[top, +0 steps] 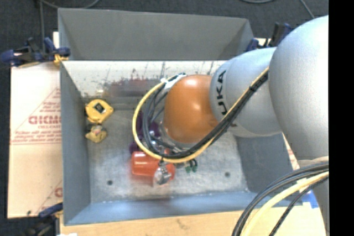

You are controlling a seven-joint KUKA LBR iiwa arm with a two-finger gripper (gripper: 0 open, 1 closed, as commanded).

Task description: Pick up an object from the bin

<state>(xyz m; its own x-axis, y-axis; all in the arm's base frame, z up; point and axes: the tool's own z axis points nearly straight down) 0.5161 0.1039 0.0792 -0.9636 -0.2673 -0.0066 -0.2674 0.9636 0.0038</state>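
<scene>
A thick silver-grey robot arm (287,80) reaches in from the right, crossing above the right wall of the grey metal bin (155,36). Its last link slopes down and leftward toward the bin's middle. The wrist wears a rounded orange cover (188,108), which sits over the bin's centre. Black and yellow cables (141,119) loop round the cover's left side and run back over the arm toward the bin's back right corner. Just below the cover, nearer the bin's front wall, the pincer (162,175) shows as a small grey metal tip pointing down at the bin's floor.
</scene>
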